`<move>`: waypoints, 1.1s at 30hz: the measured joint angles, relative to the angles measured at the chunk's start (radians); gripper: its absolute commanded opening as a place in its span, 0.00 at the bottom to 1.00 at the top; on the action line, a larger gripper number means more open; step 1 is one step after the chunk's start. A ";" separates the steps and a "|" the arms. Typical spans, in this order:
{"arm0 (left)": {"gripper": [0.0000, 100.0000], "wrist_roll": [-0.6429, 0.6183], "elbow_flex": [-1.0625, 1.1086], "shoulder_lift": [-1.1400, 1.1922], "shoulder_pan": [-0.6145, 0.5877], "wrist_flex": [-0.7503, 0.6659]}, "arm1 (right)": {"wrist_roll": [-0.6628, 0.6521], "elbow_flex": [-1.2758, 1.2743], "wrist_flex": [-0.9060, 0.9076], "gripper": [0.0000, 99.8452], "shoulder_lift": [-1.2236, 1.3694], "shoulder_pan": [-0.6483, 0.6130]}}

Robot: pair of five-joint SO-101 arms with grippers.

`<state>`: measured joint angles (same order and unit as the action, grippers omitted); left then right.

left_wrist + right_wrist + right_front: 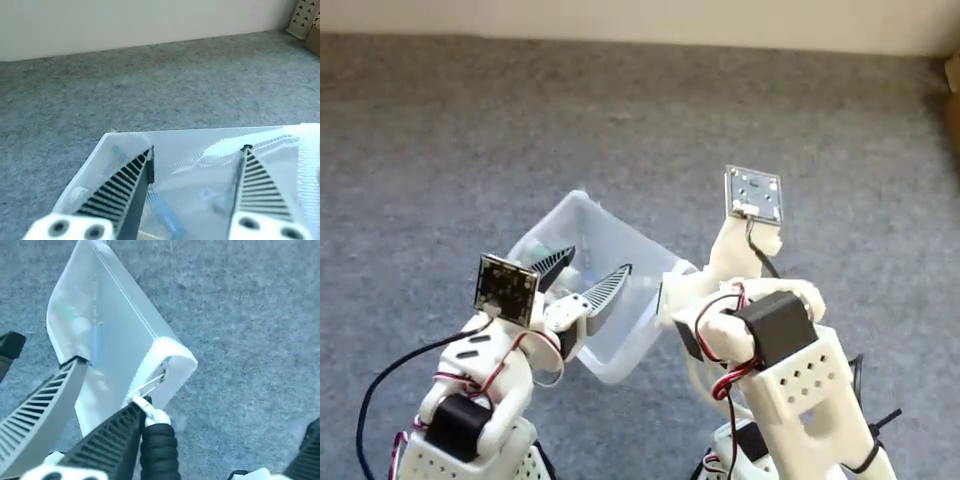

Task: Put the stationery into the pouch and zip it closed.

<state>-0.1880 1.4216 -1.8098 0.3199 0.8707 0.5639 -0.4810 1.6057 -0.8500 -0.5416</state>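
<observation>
A translucent white pouch (pixel 620 320) lies on the grey carpet between the two arms, one end raised. Through its wall I see a blue pen (pixel 164 215) and other pale items too faint to name. My left gripper (pixel 197 148) is open and hangs just above the pouch, one finger (pixel 553 263) over its left part and the other (pixel 608 287) over its middle. My right gripper (pixel 112 380) is open at the pouch's (pixel 110 330) right end. The thin zipper pull (pixel 150 384) touches the tip of one finger (pixel 107 440), while the other finger (pixel 45 405) is over bare carpet.
Grey carpet (pixel 440 150) surrounds the pouch, and a pale wall (pixel 125 25) runs along the far side. The right arm's body (pixel 790 370) stands close by the pouch's right end. Cables (pixel 380 390) trail by the left arm's base.
</observation>
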 measured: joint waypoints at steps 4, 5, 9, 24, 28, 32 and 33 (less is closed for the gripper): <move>0.26 0.000 0.089 0.000 0.018 -0.051 | 0.000 -0.025 0.000 0.42 0.002 -0.005; 0.26 0.000 0.110 0.002 0.035 -0.055 | 0.000 -0.031 0.000 0.42 0.002 -0.014; 0.26 0.000 0.153 -0.011 0.077 -0.063 | 0.000 -0.038 0.002 0.42 0.002 -0.061; 0.24 0.107 0.215 -0.008 0.127 -0.025 | 0.000 0.186 0.011 0.42 -0.008 -0.097; 0.23 0.114 0.232 -0.005 0.160 -0.003 | 0.000 0.259 0.035 0.42 0.002 -0.104; 0.23 0.129 0.233 0.002 0.157 -0.002 | 0.020 0.318 0.084 0.42 0.000 -0.140; 0.23 0.129 0.233 0.002 0.157 -0.002 | 0.021 0.321 0.094 0.42 -0.002 -0.141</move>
<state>-0.0591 1.6548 -1.8082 0.4764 0.8692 0.5854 -0.1603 1.6993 -0.8516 -0.6828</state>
